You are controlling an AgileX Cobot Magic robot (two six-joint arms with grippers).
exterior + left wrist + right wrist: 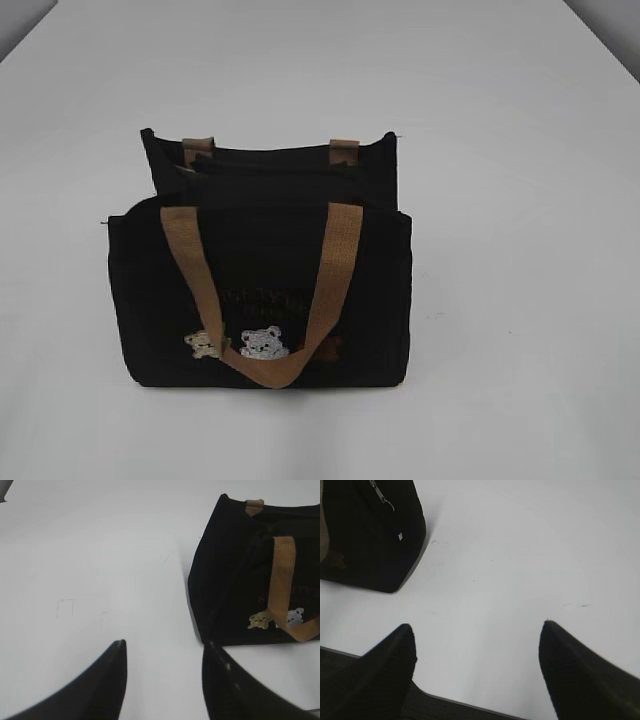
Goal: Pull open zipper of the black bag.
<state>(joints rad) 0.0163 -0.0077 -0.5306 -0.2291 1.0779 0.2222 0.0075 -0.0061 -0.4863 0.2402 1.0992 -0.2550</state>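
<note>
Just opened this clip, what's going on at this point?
Nothing is being handled yet. A black bag with tan handles stands upright on a white table. No arm shows in the exterior view. The left gripper hangs open over bare table to the bag's left, and the right gripper hangs open, wider, near the table's edge to its right. Neither touches the bag. The silver zipper pull shows at the bag's right end in the right wrist view, untouched.
</note>
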